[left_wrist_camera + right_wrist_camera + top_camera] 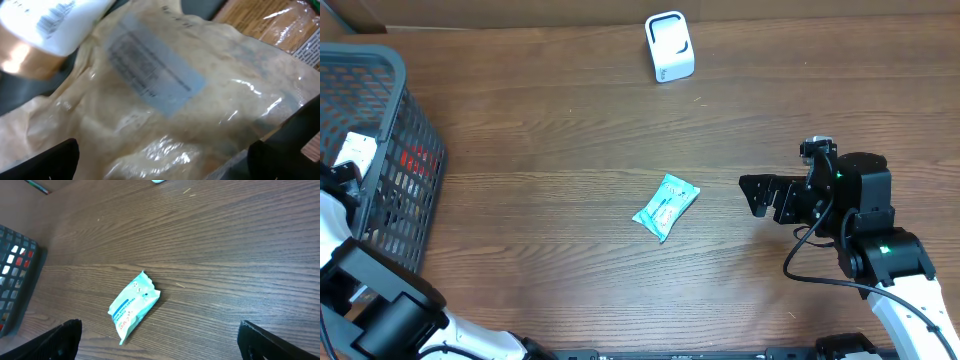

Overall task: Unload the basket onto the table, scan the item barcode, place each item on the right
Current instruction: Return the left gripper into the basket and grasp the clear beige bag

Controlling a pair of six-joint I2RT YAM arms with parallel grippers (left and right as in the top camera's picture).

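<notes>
a teal packet (666, 207) is seen lying flat near the middle of the bare wooden surface (540, 230), well apart from the white scanner (670, 47) at the far edge. the right jaws are held wide open near the packet, to its right, with nothing gripped. the left jaws are found inside the black basket (415, 130) (spread wide too), over a clear bag (165, 100) with a grey label, beside a white bottle (55, 22); whether the bag is touched cannot be told.
</notes>
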